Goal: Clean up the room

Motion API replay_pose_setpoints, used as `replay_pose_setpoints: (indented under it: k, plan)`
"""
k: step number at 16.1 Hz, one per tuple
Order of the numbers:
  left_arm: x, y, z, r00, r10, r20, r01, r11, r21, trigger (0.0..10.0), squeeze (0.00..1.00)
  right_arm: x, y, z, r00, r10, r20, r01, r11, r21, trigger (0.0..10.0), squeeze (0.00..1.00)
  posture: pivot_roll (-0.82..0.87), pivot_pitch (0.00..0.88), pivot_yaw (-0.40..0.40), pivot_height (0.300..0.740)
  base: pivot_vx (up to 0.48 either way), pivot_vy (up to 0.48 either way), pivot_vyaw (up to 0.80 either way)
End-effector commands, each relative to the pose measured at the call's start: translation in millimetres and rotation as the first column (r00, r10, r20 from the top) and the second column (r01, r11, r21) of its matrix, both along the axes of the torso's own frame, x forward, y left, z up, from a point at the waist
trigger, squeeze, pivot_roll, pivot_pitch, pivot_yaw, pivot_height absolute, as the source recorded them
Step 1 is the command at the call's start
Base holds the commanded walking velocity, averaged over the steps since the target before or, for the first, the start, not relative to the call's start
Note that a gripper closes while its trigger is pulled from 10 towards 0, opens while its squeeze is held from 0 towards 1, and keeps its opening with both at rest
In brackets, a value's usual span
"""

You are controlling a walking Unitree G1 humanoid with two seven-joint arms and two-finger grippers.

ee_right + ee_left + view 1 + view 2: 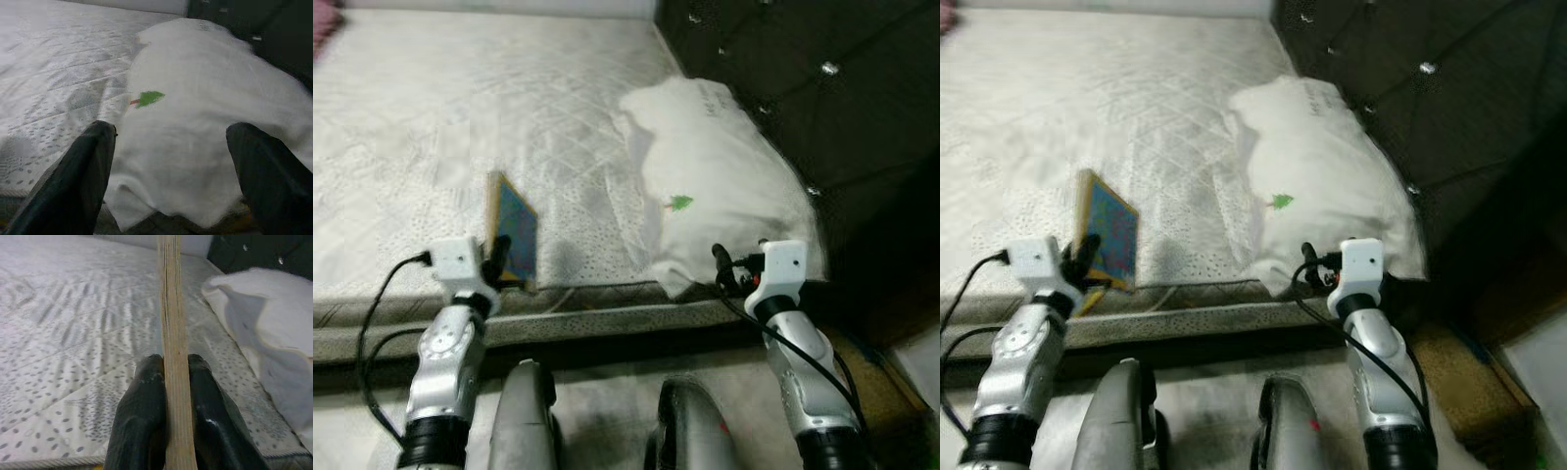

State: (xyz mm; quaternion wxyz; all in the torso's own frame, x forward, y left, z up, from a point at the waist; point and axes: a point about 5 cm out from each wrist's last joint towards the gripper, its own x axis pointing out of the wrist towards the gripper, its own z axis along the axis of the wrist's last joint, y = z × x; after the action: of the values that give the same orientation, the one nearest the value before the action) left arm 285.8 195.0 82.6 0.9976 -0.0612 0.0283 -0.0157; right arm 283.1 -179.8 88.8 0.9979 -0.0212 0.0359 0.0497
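Now your left gripper [497,257] pinches a book [513,231] upright, lower left of frame, over the mattress [460,117] edge.
Your right gripper [168,171] hangs wide open, empty, before the white pillow [715,166] at right.

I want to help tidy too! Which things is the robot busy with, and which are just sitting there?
Busy with:
- book, held upright on edge by the left gripper
- white pillow, with the open right gripper at its near edge, not touching

Just there:
- mattress
- dark headboard
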Motion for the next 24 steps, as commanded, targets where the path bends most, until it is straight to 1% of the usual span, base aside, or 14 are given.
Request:
replay_pose_setpoints:
  k: [1,10,12,14,15,16,18,19,21,22,24]
  plan:
    - [0.7,2.9,5.3,1.000,0.002,0.027,-0.002,1.000,0.007,10.0,0.00,0.0,-0.5,0.7,1.000,-0.005,0.002,0.005,1.000,0.001,10.0,0.00,-0.04,0.093,-0.065,0.617,0.409,0.000,0.00]
    - [2.0,2.7,5.3,1.000,0.000,0.029,0.000,1.000,0.004,10.0,0.00,1.1,0.1,0.5,1.000,0.004,-0.001,-0.004,1.000,0.002,10.0,0.00,-0.04,0.094,-0.066,0.617,0.412,0.000,0.00]
    - [3.1,0.3,2.6,1.000,-0.006,0.012,0.006,1.000,-0.008,10.0,0.00,0.9,0.3,0.4,1.000,0.008,-0.001,-0.008,1.000,0.003,10.0,0.00,-0.04,0.098,-0.066,0.617,0.120,0.000,0.00]
    - [4.8,-2.3,-3.8,1.000,0.007,-0.029,-0.009,0.998,-0.063,10.0,0.00,0.8,0.4,0.9,1.000,0.011,0.003,-0.011,1.000,0.007,10.0,0.00,-0.04,0.098,-0.068,0.612,0.000,0.000,0.00]
    - [10.5,-6.4,-8.8,0.998,-0.007,-0.060,0.000,0.993,-0.120,10.0,0.00,0.4,0.0,2.3,1.000,0.017,0.008,-0.017,1.000,-0.003,10.0,0.00,-0.05,0.100,-0.073,0.597,0.000,0.000,0.00]
    - [14.5,-10.0,-8.1,0.998,-0.034,-0.051,0.025,0.987,-0.161,10.0,0.00,-0.5,-1.2,2.9,1.000,0.017,0.009,-0.017,1.000,-0.010,10.0,0.00,-0.06,0.103,-0.075,0.588,0.000,0.000,0.00]
    - [22.8,-21.1,-4.0,0.996,-0.081,-0.025,0.072,0.965,-0.251,10.0,0.00,-4.4,-6.0,4.5,1.000,0.017,0.011,-0.017,1.000,-0.019,10.0,0.00,-0.08,0.112,-0.079,0.584,0.000,0.000,0.00]
    - [29.4,-31.2,-3.0,0.995,-0.093,-0.025,0.081,0.950,-0.301,10.0,0.00,-9.7,-11.9,5.2,1.000,0.017,0.008,-0.016,0.999,-0.034,10.0,0.00,-0.10,0.119,-0.082,0.584,0.000,0.000,0.00]
    - [36.6,-43.8,-5.5,0.992,-0.121,-0.038,0.097,0.919,-0.382,10.0,0.00,-20.2,-20.5,6.9,1.000,0.019,-0.003,-0.019,0.998,-0.051,10.0,0.00,-0.12,0.130,-0.090,0.584,0.000,0.000,0.00]
    - [39.6,-50.3,-7.3,0.990,-0.136,-0.039,0.109,0.907,-0.406,10.0,0.00,-26.7,-23.9,8.0,0.999,0.028,-0.016,-0.029,0.998,-0.060,10.0,0.00,-0.13,0.135,-0.097,0.584,0.000,0.000,0.00]
    - [44.2,-54.8,-11.6,0.989,-0.131,-0.067,0.090,0.898,-0.431,10.0,0.00,-32.7,-21.3,13.7,0.998,0.060,-0.024,-0.060,0.998,-0.029,10.0,0.00,-0.14,0.137,-0.100,0.584,0.000,0.000,0.00]
